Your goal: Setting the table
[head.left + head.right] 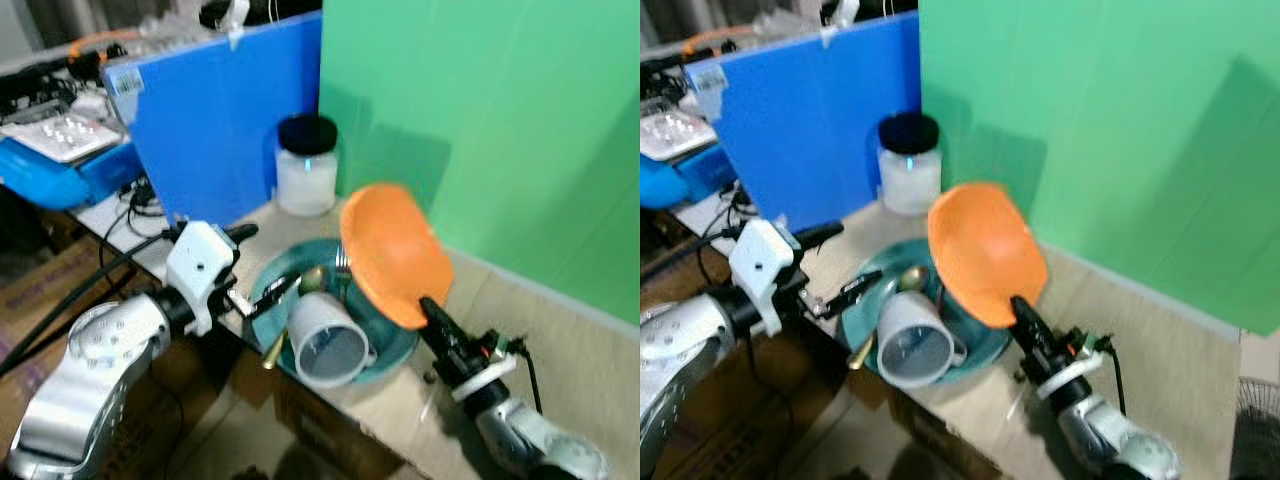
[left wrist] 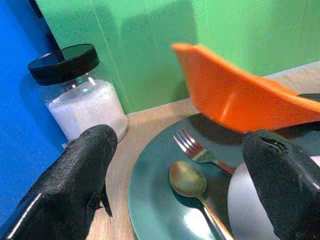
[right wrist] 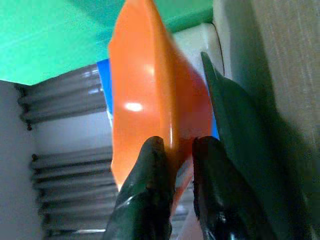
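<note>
While right end effector [image 3: 175, 150] pinches orange bowl [image 1: 392, 250], left end effector [image 2: 190, 175] gapes over plate [image 2: 155, 200].

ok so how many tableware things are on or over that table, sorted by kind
Round teal plate: 1
Orange plastic bowl, held tilted by the right gripper: 1
Grey-white mug, lying on its side on the plate: 1
Gold metal spoon: 1
Silver metal fork: 1
Black-lidded glass jar: 1
Total: 6
</note>
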